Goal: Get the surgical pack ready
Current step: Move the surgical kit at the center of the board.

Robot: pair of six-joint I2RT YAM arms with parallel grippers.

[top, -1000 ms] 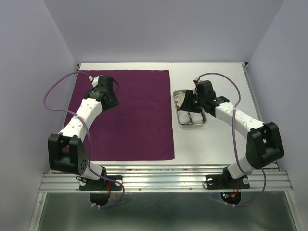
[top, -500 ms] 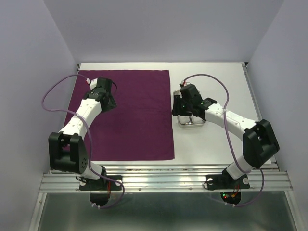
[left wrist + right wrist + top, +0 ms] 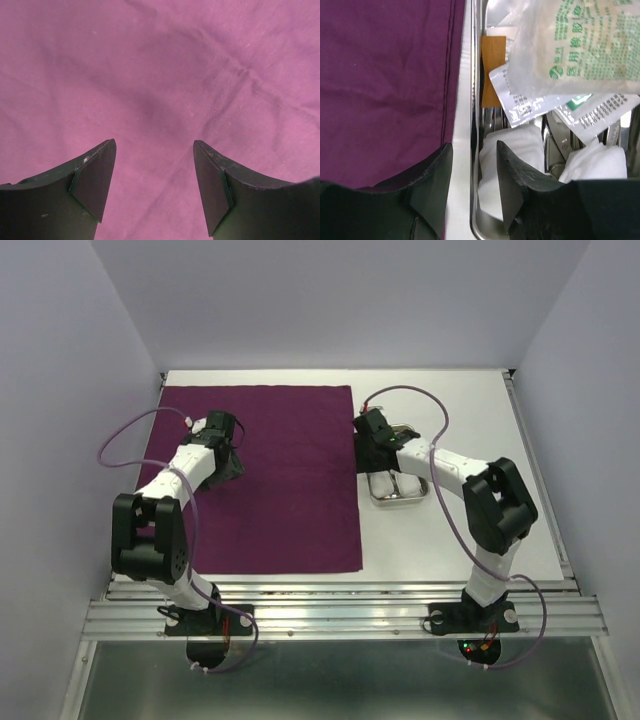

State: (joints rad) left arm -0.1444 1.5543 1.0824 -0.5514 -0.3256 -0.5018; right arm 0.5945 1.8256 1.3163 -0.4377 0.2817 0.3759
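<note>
Top view: fixed, high above and behind the near edge, tilted down over the whole table (image 3: 420, 540), far off. Left wrist: very close, facing flat onto the drape (image 3: 160, 75), own fingers (image 3: 95, 180) at bottom. Right wrist: close, looking down along the tray (image 3: 470, 100) rim beside the drape edge. All three share the drape. Top and right wrist share the tray.

Left arm (image 3: 185, 468) extended, jaws wide; right arm (image 3: 447, 468) angled left, jaws parted.

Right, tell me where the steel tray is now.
In the top view the steel tray sits right of centre on the white table, its left rim beside the right edge of the purple drape.
</note>
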